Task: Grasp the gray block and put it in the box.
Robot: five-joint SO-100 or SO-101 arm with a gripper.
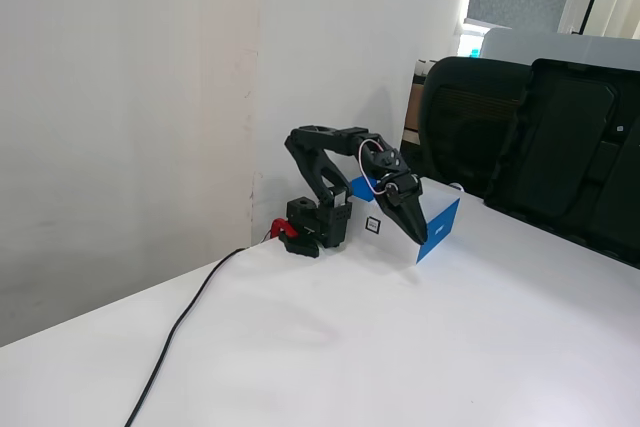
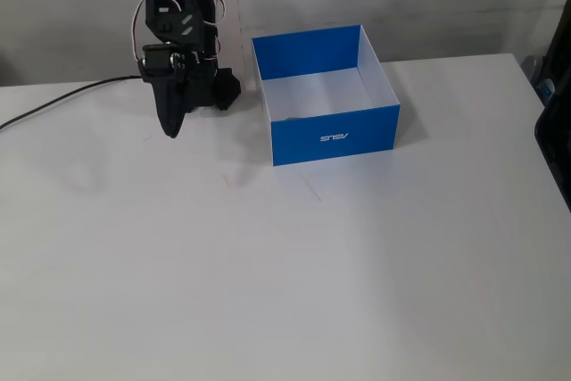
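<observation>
The box (image 2: pixel 335 136) stands on the white table at the back, with blue sides and a white floor; a bit of the gray block shows inside it, just behind the front wall. In a fixed view it shows a white side with a small black mark (image 1: pixel 373 224) and a blue panel (image 1: pixel 440 230). The gray block is only just visible in one fixed view. My gripper (image 2: pixel 169 129) hangs point-down just left of the box, close to the arm's base, with its jaws together and nothing seen between them. In a fixed view the gripper (image 1: pixel 420 237) overlaps the box's front.
A black cable (image 1: pixel 180 332) runs from the arm's base (image 1: pixel 318 222) across the table to the near left edge. Black chairs (image 1: pixel 560 147) stand behind the table's far edge. A white wall is close behind the arm.
</observation>
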